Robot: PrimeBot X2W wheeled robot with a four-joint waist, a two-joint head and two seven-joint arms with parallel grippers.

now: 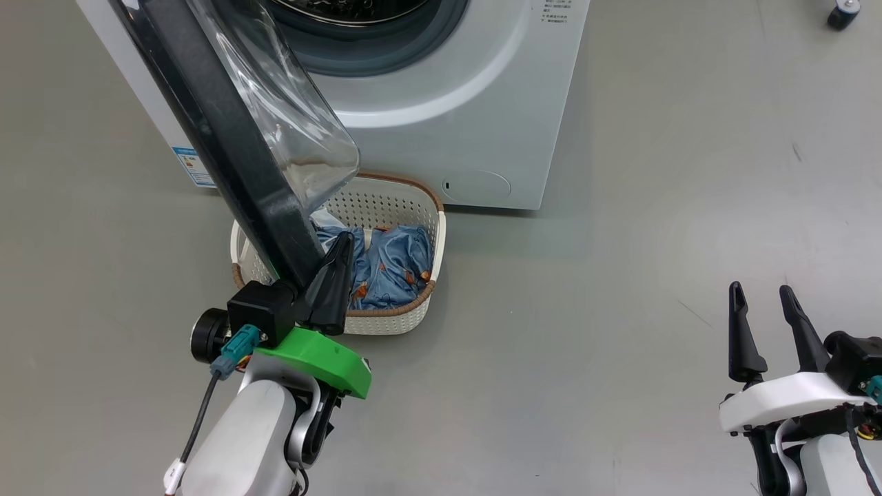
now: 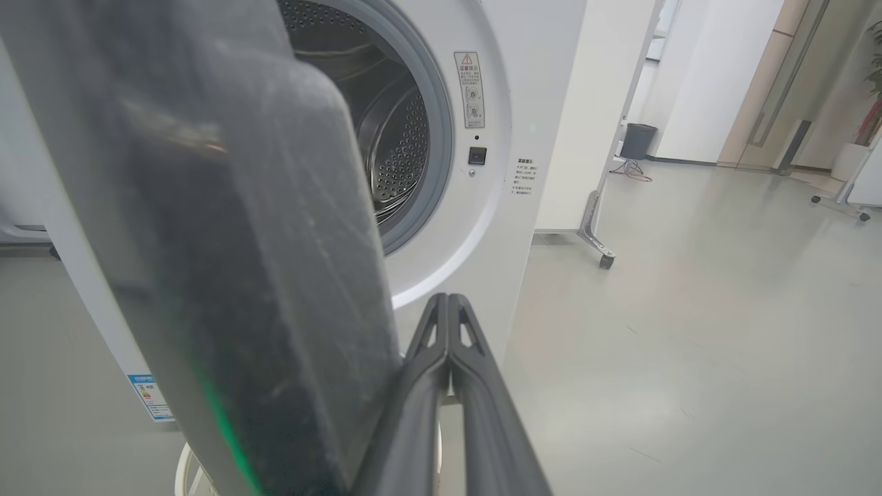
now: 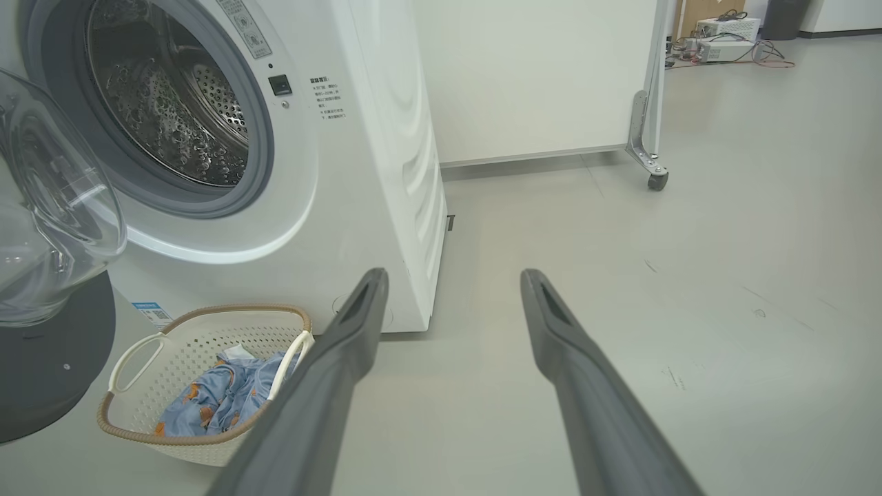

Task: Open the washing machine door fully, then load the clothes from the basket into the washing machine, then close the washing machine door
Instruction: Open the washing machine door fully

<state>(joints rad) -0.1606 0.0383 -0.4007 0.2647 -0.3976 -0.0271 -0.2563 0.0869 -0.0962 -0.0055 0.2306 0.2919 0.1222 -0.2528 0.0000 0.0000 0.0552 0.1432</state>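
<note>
Head view, nearest, 7 o'clock: L gripper (image 1: 343, 242) on pale forearm (image 1: 241, 441) w/ green wrist plate (image 1: 324, 358). Fingers pressed together into one blade, nothing between them. Blade lies along inner side of washing machine door (image 1: 227, 138), just right of black rim's lower end, apparently touching. L wrist view agrees: tips closed, rim looming close at 9 o'clock.

At 4 o'clock: R gripper (image 1: 761, 289), fingers spread wide, empty, over bare floor (image 1: 620, 275), well apart from everything else.

Mid-frame: basket (image 1: 441, 227) on floor just in front of washer. Clothes (image 1: 396, 262) bunched inside, light-blue satin w/ orange figures, not yet picked up. Door's glass bowl (image 1: 296, 117) hangs over basket's 10 o'clock corner.

Far, 12 o'clock: washing machine (image 1: 468, 89), white front-loader. In R wrist view, grey gasket (image 3: 264, 148) and steel drum (image 3: 165, 110) exposed; no laundry visible inside. Blue label sticker (image 1: 193, 165) at 9 o'clock, low on cabinet, partly behind door.

Step in hand, by judgement: first one, opening door. Door stands approx. edge-on to head cam, roughly square to washer front, so not fully open.

Next move prob. calls for pushing w/ closed blade toward 9 o'clock, following hinge arc, till bowl clears basket. Side contact only, no grip, so blade could slide off rim. After that, a gripper down onto clothes.
</note>
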